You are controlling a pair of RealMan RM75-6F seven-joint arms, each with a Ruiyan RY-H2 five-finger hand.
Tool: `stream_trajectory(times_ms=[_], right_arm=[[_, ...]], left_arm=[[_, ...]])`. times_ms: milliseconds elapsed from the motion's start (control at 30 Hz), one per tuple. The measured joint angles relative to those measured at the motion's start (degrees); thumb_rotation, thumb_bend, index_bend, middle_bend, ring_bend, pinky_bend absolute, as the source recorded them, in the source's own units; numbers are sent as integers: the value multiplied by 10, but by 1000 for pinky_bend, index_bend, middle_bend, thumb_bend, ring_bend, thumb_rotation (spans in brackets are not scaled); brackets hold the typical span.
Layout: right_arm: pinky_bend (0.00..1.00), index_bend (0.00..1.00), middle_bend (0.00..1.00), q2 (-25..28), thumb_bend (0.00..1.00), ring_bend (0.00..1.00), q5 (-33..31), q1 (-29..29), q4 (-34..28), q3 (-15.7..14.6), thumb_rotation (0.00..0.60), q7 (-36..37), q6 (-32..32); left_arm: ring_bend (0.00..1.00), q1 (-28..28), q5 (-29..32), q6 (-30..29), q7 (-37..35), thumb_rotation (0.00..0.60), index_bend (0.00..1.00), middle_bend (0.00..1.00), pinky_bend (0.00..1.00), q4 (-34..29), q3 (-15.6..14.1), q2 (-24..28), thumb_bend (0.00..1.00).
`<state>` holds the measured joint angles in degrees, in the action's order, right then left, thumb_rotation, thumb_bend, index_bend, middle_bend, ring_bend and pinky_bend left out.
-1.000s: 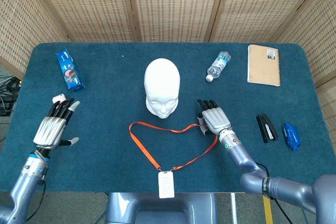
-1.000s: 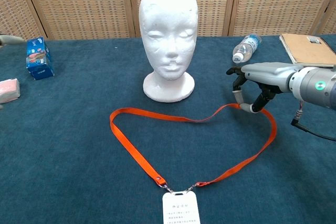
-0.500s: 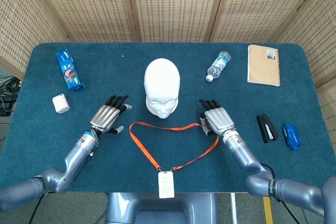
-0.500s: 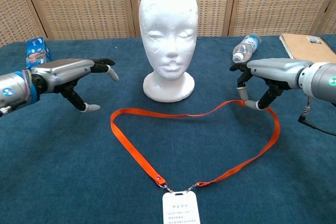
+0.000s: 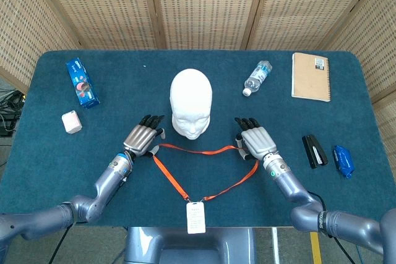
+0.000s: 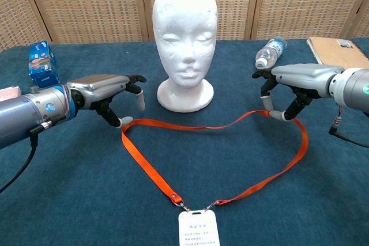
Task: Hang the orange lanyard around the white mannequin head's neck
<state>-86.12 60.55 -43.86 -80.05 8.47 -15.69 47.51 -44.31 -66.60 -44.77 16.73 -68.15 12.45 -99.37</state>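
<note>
Mannequin head (image 6: 185,38) stands upright at centre, far side of the table (image 5: 124,91); lanyard (image 6: 219,125) lies flat on the near side, badge (image 6: 199,230) nearest. Right hand (image 6: 288,93) pinches the right bend; left hand (image 6: 112,99) is unclenched, fingertips (image 6: 125,120) at the left corner, holding nothing. Risk: lifting one-sided would collapse the loop or topple the head.

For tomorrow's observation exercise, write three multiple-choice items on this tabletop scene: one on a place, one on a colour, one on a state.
1. Where does the water bottle lie?
A. between the mannequin head and the notebook
B. beside the stapler
C. on the lanyard

2. What colour is the lanyard strap?
A. blue
B. orange
C. white

3. How is the lanyard now?
A. around the mannequin's neck
B. lifted clear of the table
C. lying as a loop on the table before the head

Answers: 1 A, the head view shows it between the two. 2 B, the strap is orange in both views. 3 C, it lies flat, with the left robot hand and right robot hand at its upper corners.
</note>
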Motion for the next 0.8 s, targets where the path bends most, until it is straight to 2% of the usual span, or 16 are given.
stream_trajectory(times_ms=[100,400,467,633,800], right_arm=[[0,739,22,1,699,0,1,1,0,0,600,4,0],[0,740,27,4,700,0,10,2,7,-1,600,23,-6],[0,740,27,5,700,0,12,3,7,-1,600,26,-6],[0,740,30,6,700,0,16,5,9,-2,600,33,-7],[0,741,31,6,701,0,22,7,11,-4,600,39,-7]], left_arm=[[0,-6,10,4,4,600,462,0,0,12,-2,-13,434],[0,-19,27,6,10,600,478,0,0,38,-8,-38,434],[0,-20,27,5,10,600,516,0,0,42,-10,-41,434],[0,-22,20,-5,6,600,688,0,0,51,-14,-50,442],[0,-20,7,-17,-3,600,738,0,0,56,-18,-54,443]])
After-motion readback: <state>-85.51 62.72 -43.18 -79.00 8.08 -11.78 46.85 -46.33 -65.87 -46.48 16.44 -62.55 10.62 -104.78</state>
